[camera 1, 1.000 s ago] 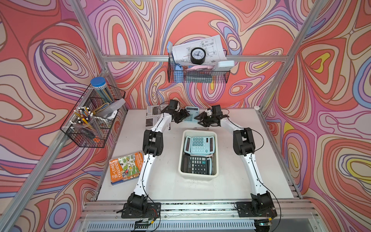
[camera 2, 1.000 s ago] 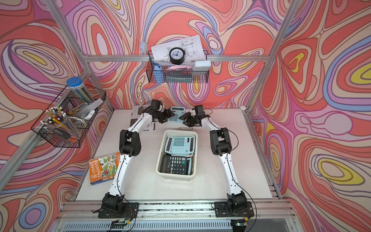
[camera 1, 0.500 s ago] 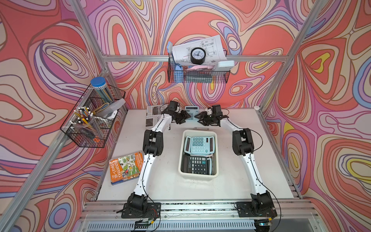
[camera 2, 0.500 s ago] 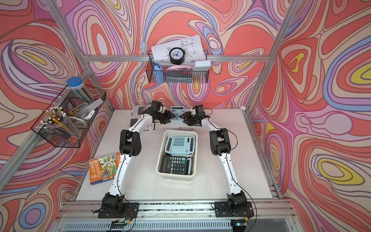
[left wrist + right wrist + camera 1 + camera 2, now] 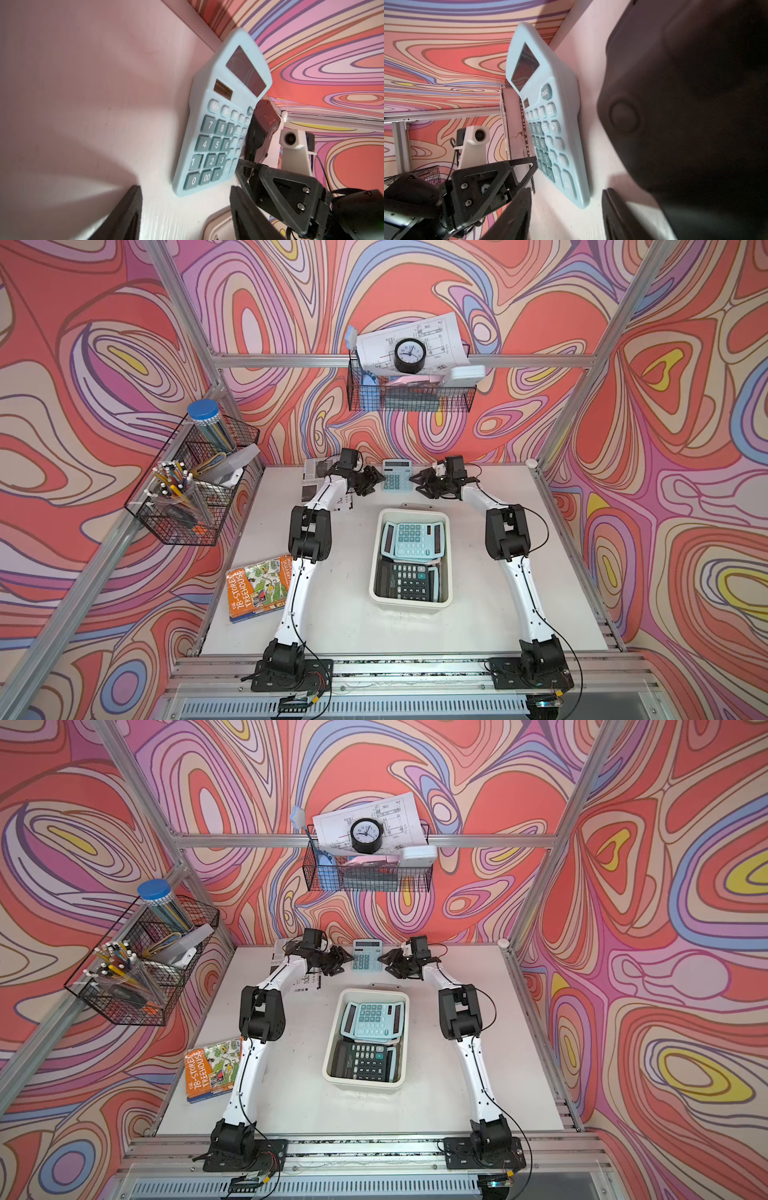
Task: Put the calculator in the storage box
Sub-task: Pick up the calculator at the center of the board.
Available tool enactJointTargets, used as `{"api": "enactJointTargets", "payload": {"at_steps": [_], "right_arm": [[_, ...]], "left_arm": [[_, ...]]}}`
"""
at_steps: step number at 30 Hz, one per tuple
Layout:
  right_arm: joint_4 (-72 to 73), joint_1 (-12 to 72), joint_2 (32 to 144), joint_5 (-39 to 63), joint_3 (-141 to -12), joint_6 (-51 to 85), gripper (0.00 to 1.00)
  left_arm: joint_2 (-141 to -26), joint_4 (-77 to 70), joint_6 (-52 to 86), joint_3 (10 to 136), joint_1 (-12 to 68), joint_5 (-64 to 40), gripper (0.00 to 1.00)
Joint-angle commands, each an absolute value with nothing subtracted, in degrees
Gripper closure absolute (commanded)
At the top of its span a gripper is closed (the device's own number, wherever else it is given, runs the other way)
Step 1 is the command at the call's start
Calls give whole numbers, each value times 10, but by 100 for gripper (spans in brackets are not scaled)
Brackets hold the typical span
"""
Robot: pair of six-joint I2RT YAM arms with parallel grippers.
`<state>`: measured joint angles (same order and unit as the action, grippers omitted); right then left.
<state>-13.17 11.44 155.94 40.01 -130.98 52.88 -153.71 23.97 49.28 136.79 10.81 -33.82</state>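
The calculator (image 5: 397,475) is seen lying flat on the worktop (image 5: 478,614) beyond the storage box's (image 5: 409,605) far end, outside it. Beyond the box's far left corner the left tool (image 5: 375,482) is held parted and empty; beyond its far right corner, the right tool (image 5: 419,483) likewise.

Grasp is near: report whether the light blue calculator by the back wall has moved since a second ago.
No. The light blue rectangular calculator sits unchanged beside the white table's back edge.
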Motion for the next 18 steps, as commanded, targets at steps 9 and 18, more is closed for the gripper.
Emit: {"api": "enactJointTargets", "payload": {"at_steps": [9, 18], "right_arm": [[-139, 143, 1661, 415, -1333, 585, 44], [-71, 144, 1658, 421, -1320, 637, 66]], "left_arm": [[-1620, 209, 561, 1398, 137, -380, 46], [-1573, 166, 580, 1342, 140, -410, 64]]}}
